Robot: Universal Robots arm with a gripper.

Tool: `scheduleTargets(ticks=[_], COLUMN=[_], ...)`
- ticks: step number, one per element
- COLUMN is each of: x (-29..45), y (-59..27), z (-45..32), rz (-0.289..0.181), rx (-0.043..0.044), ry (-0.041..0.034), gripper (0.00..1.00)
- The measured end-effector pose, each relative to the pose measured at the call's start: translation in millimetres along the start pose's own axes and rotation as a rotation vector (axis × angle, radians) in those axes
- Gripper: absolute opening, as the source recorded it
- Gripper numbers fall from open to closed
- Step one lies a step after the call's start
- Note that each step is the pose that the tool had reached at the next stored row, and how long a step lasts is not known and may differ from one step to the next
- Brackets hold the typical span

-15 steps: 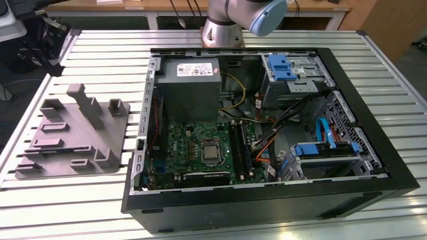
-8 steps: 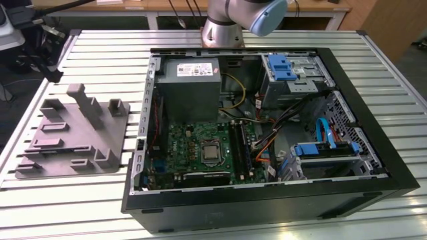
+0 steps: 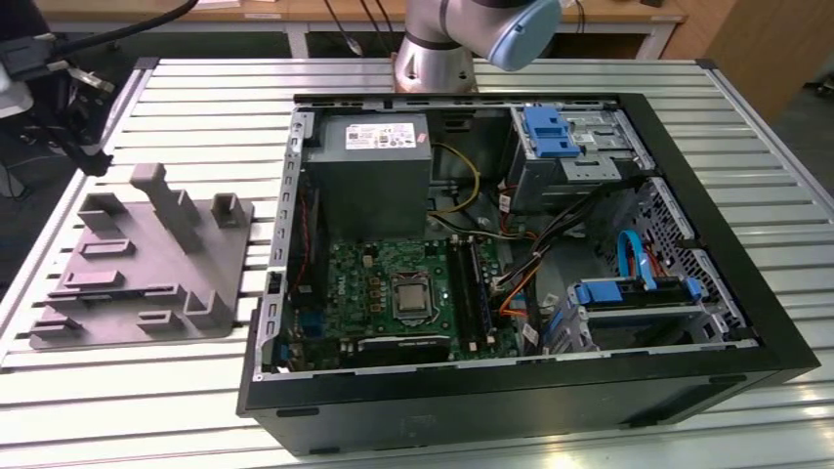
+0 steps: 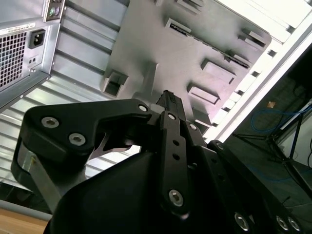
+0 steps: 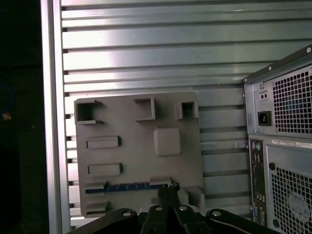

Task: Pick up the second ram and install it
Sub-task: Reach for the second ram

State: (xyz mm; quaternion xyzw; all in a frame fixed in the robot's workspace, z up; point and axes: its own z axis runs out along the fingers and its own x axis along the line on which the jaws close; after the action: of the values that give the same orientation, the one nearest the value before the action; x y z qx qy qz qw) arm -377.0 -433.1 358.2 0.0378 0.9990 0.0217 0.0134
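The second ram [image 5: 124, 187] stands on edge in a slot of the grey fixture tray [image 5: 141, 156]; I see its dark bluish top edge in the first wrist view. My gripper [image 5: 168, 189] hangs well above the tray, its tips lining up with one end of the stick. The black fingers [image 4: 167, 100] sit pressed together with nothing between them. In the exterior view the tray [image 3: 222, 264] lies at the left of the open computer case, and the motherboard [image 3: 378, 283] with its long black slots [image 3: 472, 293] lies inside.
The open computer case [image 3: 521, 391] takes up the middle of the slatted metal table [image 3: 195, 107]; its rear panel [image 5: 282, 146] stands beside the tray. Upright posts [image 3: 176, 200] rise from the tray. Cables and blue drive brackets [image 3: 626, 293] crowd the case's right half.
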Motion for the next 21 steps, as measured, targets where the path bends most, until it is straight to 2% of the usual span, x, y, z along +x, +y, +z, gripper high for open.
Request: scheduleTargets(ticks=[9,21], x=[10.5,30.9], y=[-5.0,-7.4], z=[6.1,11.3], rz=[0.0,0.0], rx=[0.0,0.0], ry=[0.0,0.0], gripper=[0.1,0.1])
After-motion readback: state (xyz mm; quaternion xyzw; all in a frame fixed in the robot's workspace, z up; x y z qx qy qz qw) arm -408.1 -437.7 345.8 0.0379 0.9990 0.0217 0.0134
